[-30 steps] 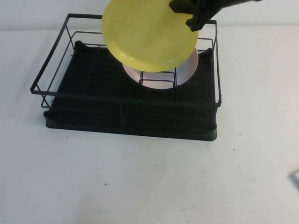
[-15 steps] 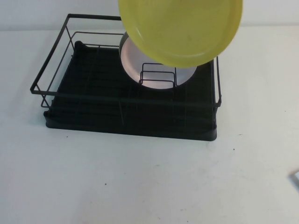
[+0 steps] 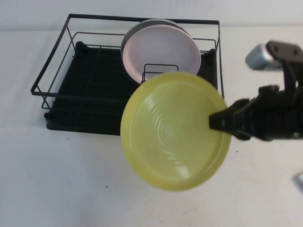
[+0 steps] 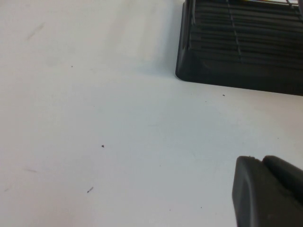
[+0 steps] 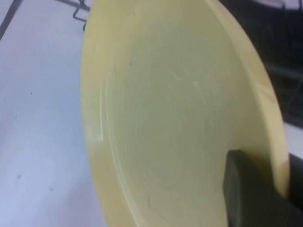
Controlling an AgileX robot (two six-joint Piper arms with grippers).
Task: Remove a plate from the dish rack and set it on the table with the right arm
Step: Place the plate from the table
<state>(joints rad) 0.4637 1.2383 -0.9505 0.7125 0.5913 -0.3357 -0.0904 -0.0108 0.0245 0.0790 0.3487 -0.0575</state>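
My right gripper (image 3: 218, 121) is shut on the right rim of the pale-yellow plate (image 3: 175, 131) and holds it tilted in the air, over the rack's front right corner and the table (image 3: 71, 184) before it. In the right wrist view the plate (image 5: 175, 118) fills the picture, with a black finger (image 5: 246, 189) on its inner face. The black dish rack (image 3: 94, 94) stands at the back. My left gripper (image 4: 267, 194) shows only in the left wrist view, low over the bare table, apart from a corner of the rack (image 4: 227, 52).
A pale pink plate (image 3: 158, 49) stands upright in the rack's small wire holder, with a grey plate (image 3: 137, 28) behind it. A small pale object (image 3: 300, 180) lies at the table's right edge.
The right arm has carried the yellow plate from high above the rack's back forward and down, now in front of the rack's right corner. The pink plate is now uncovered.
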